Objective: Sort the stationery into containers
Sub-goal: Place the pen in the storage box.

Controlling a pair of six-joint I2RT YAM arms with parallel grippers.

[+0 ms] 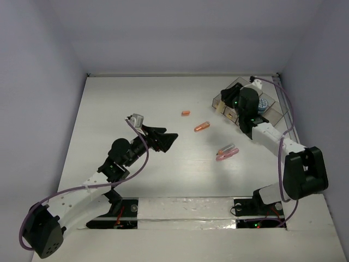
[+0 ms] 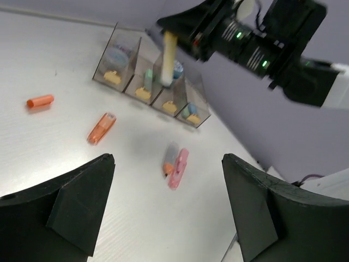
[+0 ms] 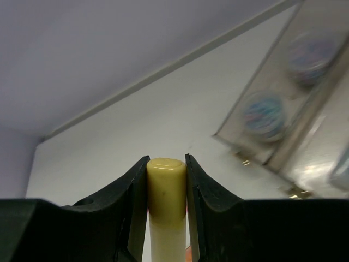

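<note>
The right gripper (image 3: 166, 161) is clamped narrowly on a yellow stick (image 3: 166, 191), its two black fingers (image 3: 131, 207) pressed against either side of the stick's rounded end. From the left wrist view the stick hangs upright, with its lower end over the middle of the row of four joined clear bins (image 2: 132, 50) at the far right of the table (image 1: 109, 109) — which of the two middle bins it is over cannot be told. The bin at one end holds round blue-purple rolls (image 3: 264, 114), blurred in the right wrist view. The next bin has a green stick (image 2: 148, 76) standing in it, and the two beyond show light-blue pieces too small to make out. The left gripper (image 1: 168, 142) sits well apart from the bins, near the middle of the table, with its jaws spread wide and nothing between them. Four loose pieces lie on the open table between the two grippers. A short orange stub (image 2: 40, 101) lies farthest from the bins and a longer orange stick (image 2: 101, 128) is near it. Closer to the arms' bases, a grey stick (image 2: 170, 154) and a pink stick (image 2: 179, 169) lie side by side — touching, or very nearly so.
</note>
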